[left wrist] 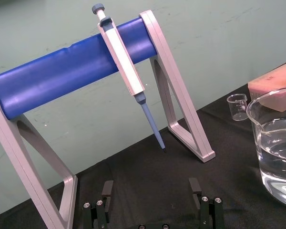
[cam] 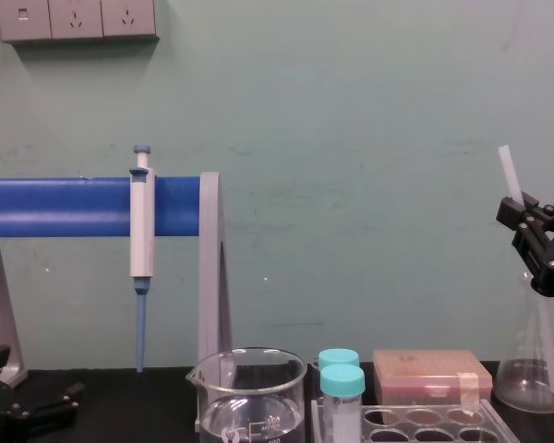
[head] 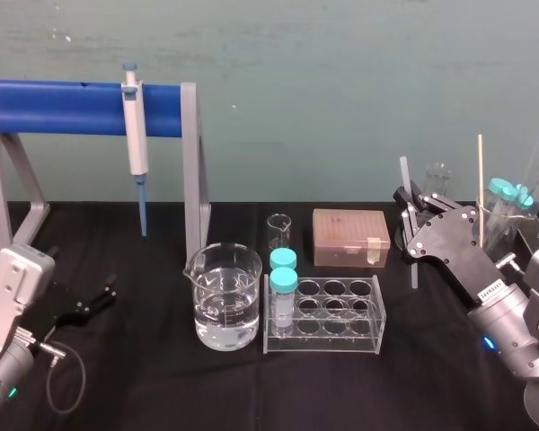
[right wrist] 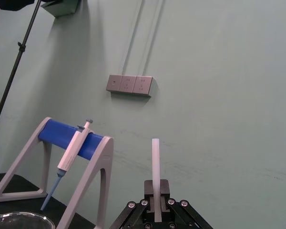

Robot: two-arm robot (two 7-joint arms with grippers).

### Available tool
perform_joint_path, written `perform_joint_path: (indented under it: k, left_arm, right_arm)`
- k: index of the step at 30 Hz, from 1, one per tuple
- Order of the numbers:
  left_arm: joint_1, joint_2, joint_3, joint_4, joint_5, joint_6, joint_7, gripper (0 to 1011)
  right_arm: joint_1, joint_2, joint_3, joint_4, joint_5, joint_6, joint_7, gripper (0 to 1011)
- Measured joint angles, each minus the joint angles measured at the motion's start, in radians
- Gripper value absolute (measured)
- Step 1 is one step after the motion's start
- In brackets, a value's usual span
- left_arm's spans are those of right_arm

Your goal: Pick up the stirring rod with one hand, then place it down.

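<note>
right gripper (cam: 522,210): clamped on the stirring rod (cam: 508,172), upper right of chest view, well above the black table (head: 144,377) | rod: near upright, tilted slightly, top end sticking out above the grip | left gripper (head: 97,299): jaws apart, holding nothing, lower left of head view

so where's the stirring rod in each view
head view: stirring rod held near upright in the right gripper, right side
chest view: rod far right, tilted, above the gripper
right wrist view: rod centre, between the jaws
left wrist view: left gripper faces the pipette
shared landmark: that pipette on the blue bar
</note>
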Motion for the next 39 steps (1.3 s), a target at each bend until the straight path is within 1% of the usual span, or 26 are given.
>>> perform_joint_path:
  k: [39]
  left_arm:
    - [0.000, 0.000, 0.000, 0.000, 0.000, 0.000, 0.000, 1000]
  right_arm:
    - [0.000, 0.000, 0.000, 0.000, 0.000, 0.000, 0.000, 66]
